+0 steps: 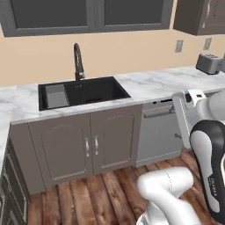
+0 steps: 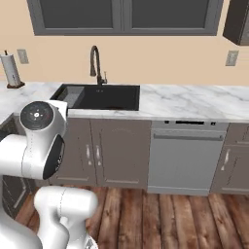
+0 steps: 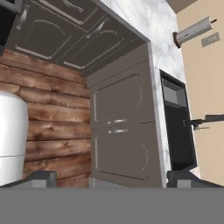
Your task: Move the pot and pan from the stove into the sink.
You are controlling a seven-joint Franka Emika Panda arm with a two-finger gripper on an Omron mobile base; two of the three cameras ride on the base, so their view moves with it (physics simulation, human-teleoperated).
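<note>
In the hand view the gripper (image 3: 107, 177) shows only its two dark fingertips (image 3: 40, 178) at the bottom edge, spread wide apart with nothing between them, hanging over the wooden floor (image 3: 48, 113) in front of the grey cabinet doors (image 3: 122, 131). The view is rolled sideways, so the sink (image 3: 179, 131) lies beyond the right fingertip, well apart from both, its matte black basin running up the right side with the grey ribbed tray (image 3: 174, 95) at its upper end and the faucet (image 3: 210, 119) jutting in from the wall side. Past the cabinets, in the left base view, the sink (image 1: 83, 92) sits recessed in the marble counter (image 1: 149, 83); a small brownish patch shows on its floor, too small to tell what it is. A toaster (image 1: 210, 63) stands at the counter's far right, and in the right base view a paper towel roll (image 2: 9, 69) stands left of the sink.
</note>
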